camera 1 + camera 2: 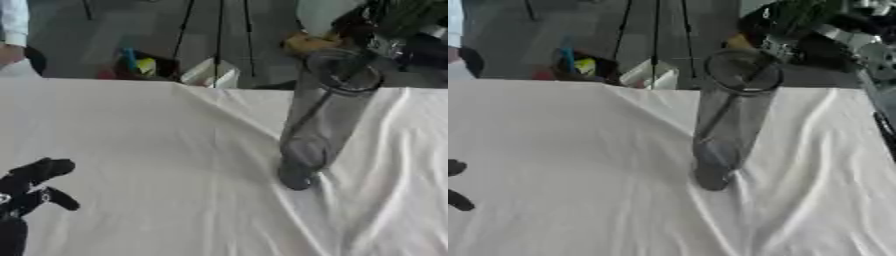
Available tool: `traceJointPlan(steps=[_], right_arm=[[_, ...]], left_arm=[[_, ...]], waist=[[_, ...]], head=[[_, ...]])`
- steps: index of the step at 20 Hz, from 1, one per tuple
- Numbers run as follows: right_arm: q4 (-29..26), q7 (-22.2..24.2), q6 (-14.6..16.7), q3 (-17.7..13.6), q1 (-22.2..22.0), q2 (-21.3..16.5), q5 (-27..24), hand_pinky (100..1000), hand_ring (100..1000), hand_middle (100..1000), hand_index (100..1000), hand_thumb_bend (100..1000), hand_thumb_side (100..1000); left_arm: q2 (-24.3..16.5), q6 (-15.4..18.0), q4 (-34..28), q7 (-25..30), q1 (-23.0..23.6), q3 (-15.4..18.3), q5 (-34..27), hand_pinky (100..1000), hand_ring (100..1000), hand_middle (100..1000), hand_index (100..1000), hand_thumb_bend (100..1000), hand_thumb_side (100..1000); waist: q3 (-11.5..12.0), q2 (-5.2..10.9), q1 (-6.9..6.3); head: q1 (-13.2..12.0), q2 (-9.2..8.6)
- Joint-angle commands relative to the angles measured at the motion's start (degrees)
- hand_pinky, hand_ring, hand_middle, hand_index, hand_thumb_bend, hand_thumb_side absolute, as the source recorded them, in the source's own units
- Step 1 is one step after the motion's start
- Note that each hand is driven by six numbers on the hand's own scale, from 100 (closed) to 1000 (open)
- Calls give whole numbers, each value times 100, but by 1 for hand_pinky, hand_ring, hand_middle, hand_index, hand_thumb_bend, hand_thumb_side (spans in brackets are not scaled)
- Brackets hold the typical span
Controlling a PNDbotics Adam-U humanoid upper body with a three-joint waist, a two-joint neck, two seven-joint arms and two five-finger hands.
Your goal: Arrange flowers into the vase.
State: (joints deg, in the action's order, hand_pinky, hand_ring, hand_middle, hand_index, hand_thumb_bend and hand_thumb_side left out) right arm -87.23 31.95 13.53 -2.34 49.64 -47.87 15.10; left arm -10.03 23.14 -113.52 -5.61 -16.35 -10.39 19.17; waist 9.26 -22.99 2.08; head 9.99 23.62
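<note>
We saw a tall clear glass vase (319,125) standing upright on the surface (157,150), which was covered with a wrinkled white cloth, a little to the right of the middle. A thin dark stem (311,117) leaned inside the glass, and it went up through the mouth of the vase toward the upper right corner. There the right robot hand (785,30) was above the rim, and its fingers were open next to a bunch with green leaves (407,15) and something orange (306,42) just beside it. The left robot hand (35,187) rested near the lower left corner, well apart from the vase, with its black fingers relaxed and holding nothing. Behind the far edge of the surface we could see a black tripod, a white box or bag and a dark bin or bag, too unclear to tell which, with some coloured things.
</note>
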Motion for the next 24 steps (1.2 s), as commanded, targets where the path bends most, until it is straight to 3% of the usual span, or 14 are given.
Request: traceJointPlan(steps=[1, 5, 14, 24], right_arm=[[-8, 72, 64, -114, 27, -268, 23, 878, 784, 785, 886, 260, 1000], [17, 118, 144, -151, -32, -297, 30, 879, 793, 794, 904, 344, 1000], [40, 27, 219, -230, -142, -331, -13, 882, 797, 797, 954, 430, 1000], [147, 2, 228, -346, -231, -332, -61, 886, 794, 794, 952, 448, 1000]], left_arm=[[-40, -5, -107, 6, -35, 2, -2, 478, 798, 751, 895, 100, 1000], [-38, -2, -107, 8, -43, -2, -2, 478, 798, 751, 895, 100, 1000], [-30, 4, -107, 14, -48, -10, -4, 477, 799, 752, 895, 100, 1000], [-24, -3, -107, 7, -45, -1, 7, 476, 800, 753, 895, 100, 1000]], waist=[[7, 46, 12], [15, 41, 4], [31, 41, -16], [-11, 21, -27]], head=[[-22, -83], [-32, -94], [-35, -114], [-49, -134]])
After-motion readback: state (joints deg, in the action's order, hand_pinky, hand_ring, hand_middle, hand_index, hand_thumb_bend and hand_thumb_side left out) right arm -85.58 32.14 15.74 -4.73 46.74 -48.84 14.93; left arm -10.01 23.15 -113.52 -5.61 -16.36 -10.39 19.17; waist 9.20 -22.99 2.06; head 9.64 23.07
